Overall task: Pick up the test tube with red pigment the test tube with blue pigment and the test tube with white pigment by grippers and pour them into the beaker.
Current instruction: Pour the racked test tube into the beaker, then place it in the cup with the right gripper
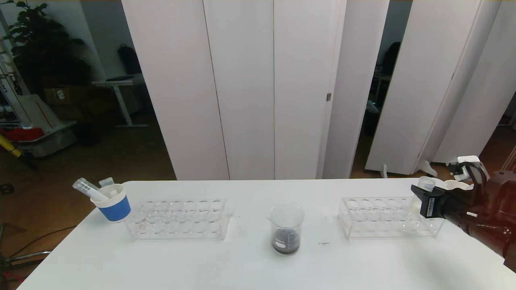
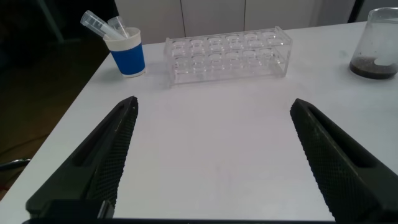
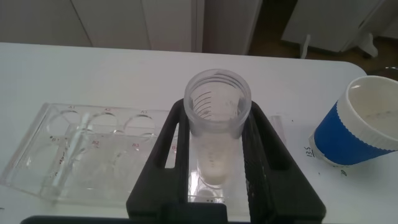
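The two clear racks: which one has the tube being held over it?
The rack on the robot's right; the right tool grips a tube above its end. The left rack stands alone.

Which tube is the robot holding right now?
Look at the far right end of the white table, past the clear rack there. The right claw is shut on an open test tube. Unlike the tubes in the blue-sleeved cup at the left, it holds only a little white pigment at its bottom.
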Available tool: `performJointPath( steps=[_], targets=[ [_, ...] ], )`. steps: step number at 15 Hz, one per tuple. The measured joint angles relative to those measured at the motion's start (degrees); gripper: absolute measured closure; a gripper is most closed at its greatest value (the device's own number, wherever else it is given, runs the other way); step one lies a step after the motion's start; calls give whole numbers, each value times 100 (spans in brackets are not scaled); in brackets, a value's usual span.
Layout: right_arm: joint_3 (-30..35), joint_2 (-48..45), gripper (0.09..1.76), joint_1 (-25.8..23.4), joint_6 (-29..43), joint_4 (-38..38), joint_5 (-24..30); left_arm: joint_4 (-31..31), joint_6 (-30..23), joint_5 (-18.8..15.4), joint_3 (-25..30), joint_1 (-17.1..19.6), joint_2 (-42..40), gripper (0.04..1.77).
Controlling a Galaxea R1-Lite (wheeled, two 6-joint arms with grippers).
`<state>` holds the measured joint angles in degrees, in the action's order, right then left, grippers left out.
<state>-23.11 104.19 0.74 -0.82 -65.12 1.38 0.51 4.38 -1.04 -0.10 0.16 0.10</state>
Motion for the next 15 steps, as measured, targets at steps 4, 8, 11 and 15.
performJointPath(
  steps=[4, 8, 11, 15],
  targets=[
    [-148, -321, 127, -48, 24, 269, 40, 0, 0, -1, 0, 0, 0, 6],
    [-751, -656, 127, -115, 38, 1024, 33, 0, 0, -1, 0, 0, 0, 6],
    [-1425, -850, 127, -123, 33, 1793, 33, 0, 0, -1, 0, 0, 0, 6],
    [-2589, -976, 127, -101, 40, 3026, 330, -2, 0, -1, 0, 0, 0, 6]
  ],
)
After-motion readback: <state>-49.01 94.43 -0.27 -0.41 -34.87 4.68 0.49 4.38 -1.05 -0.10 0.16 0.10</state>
